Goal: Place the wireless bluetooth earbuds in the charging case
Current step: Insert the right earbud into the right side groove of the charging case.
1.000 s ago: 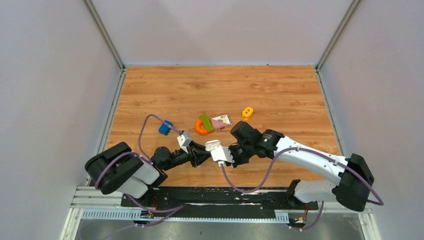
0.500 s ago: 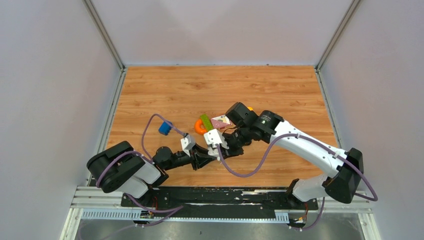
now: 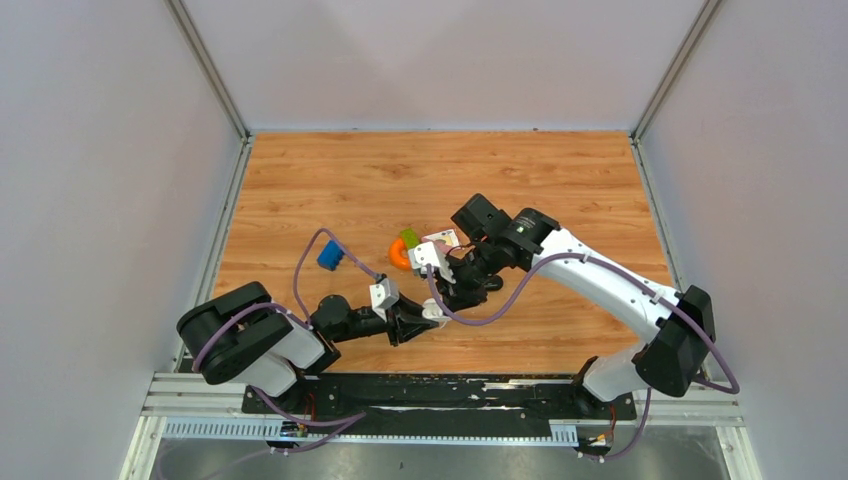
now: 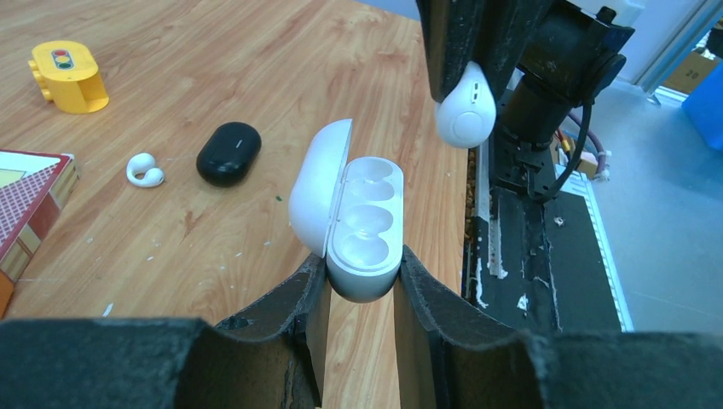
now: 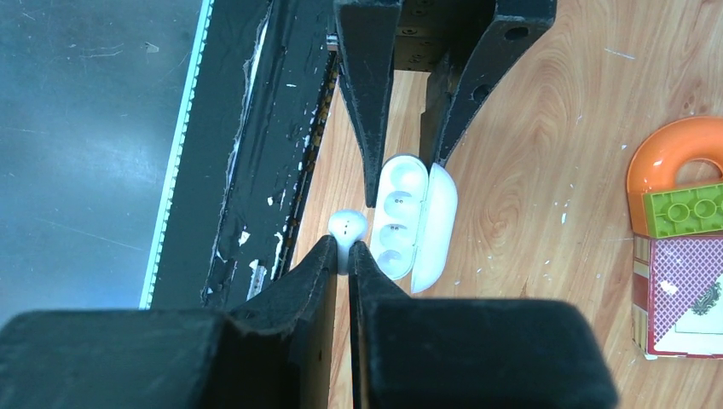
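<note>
My left gripper (image 4: 360, 271) is shut on the base of a white charging case (image 4: 362, 234). The case is held off the wood with its lid open and its wells empty. My right gripper (image 5: 347, 249) is shut on a glossy white earbud (image 5: 348, 227), which hangs just beside the case (image 5: 407, 220) and also shows in the left wrist view (image 4: 465, 109). A second white earbud (image 4: 143, 169) lies on the table next to a closed black oval case (image 4: 228, 152). No black earbuds are in view. In the top view, the left gripper (image 3: 425, 318) and right gripper (image 3: 452, 302) meet near the table's front.
An orange ring (image 5: 673, 158), a green brick (image 5: 686, 211) and a patterned card box (image 5: 691, 298) sit behind the grippers. A yellow block (image 4: 68, 75) lies farther off. A blue block (image 3: 331, 255) sits at the left. The black base rail (image 4: 546, 256) runs along the near edge.
My right arm has risen and moved slightly away from the near edge, its gripper still holding the earbud beside the case. My left gripper has shifted slightly right with the case.
</note>
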